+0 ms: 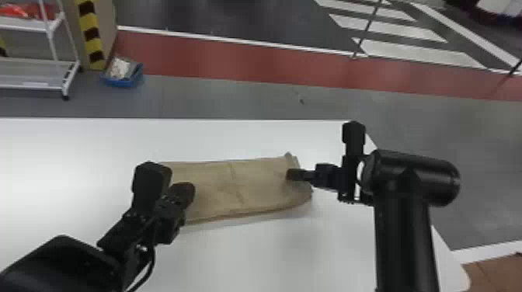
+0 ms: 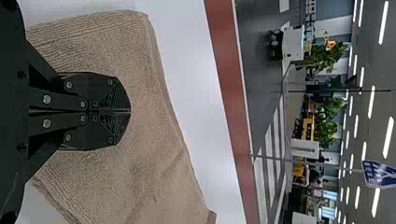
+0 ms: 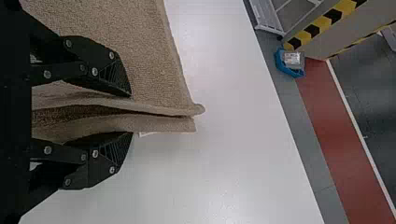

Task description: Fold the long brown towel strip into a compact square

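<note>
With the left gripper (image 2: 130,111) pressed together over the brown towel (image 1: 256,184), folding likely needed the spread right gripper (image 3: 131,115) to pinch the layered end it straddled.

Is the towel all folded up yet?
Only partly: the towel shows stacked layers by the right gripper, but it lies long, not square.

I record the towel strip (image 1: 256,186) as light brown, with fine parallel ribbing, and the table (image 1: 240,256) as plain white. I note the left arm (image 1: 58,264) and right arm (image 1: 404,240) as black. I log grey floor (image 1: 217,99), a white-edged red band (image 1: 233,58), white stripes (image 1: 419,54), yellow-and-black banding on the pillar (image 1: 91,35), and a blue bin (image 1: 122,82).
</note>
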Controlling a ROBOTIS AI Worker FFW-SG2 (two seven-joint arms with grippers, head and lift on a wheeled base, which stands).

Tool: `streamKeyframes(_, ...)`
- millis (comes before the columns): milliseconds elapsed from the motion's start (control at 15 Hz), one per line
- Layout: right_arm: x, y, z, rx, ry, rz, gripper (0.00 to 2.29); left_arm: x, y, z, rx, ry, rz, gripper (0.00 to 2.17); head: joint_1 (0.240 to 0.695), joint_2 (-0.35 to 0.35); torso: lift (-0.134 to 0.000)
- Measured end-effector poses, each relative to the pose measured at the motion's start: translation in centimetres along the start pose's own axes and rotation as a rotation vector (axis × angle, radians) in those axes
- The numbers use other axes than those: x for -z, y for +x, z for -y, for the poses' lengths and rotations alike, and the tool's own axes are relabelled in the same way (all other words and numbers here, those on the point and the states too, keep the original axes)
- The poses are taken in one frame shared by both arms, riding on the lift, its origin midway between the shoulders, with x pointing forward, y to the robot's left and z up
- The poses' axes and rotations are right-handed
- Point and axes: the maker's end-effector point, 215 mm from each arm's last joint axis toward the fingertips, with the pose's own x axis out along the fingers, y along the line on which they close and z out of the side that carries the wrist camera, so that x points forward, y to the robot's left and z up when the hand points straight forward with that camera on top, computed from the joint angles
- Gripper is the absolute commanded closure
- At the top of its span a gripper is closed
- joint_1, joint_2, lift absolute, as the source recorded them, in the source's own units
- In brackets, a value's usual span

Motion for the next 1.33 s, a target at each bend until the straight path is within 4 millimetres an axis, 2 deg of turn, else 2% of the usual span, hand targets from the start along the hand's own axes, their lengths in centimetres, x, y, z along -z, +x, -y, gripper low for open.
streamKeyframes(133,0.2,-0.1,-0.1,-0.011,0.007,0.001,0.97,0.1,0.0,0.1,0.002,0.000,-0.004,2.10,0.695,-0.275,-0.124)
streamKeyframes(533,-0.1,-2.1,-1.3,-0.081,0.058,0.027,0.97,0.8,0.0,0.1,0.004,0.003,-0.027,2.10,0.695,-0.274,-0.124)
streamKeyframes(933,-0.3,-5.5,-6.0,-0.184,0.084,0.013,0.97,0.8,0.1,0.8,0.020,0.006,-0.030,2.10,0.695,-0.256,-0.124)
streamKeyframes(1133,-1.3,-6.5,-8.5,-0.220,0.063,0.047,0.97,0.5,-0.1,1.6,0.041,0.010,-0.025,2.10,0.695,-0.243,-0.124)
streamKeyframes(1333,-2.5,-7.4,-9.5,-0.246,0.064,0.074,0.97,-0.4,-0.8,1.4,0.057,-0.003,-0.015,2.10,0.695,-0.235,-0.124)
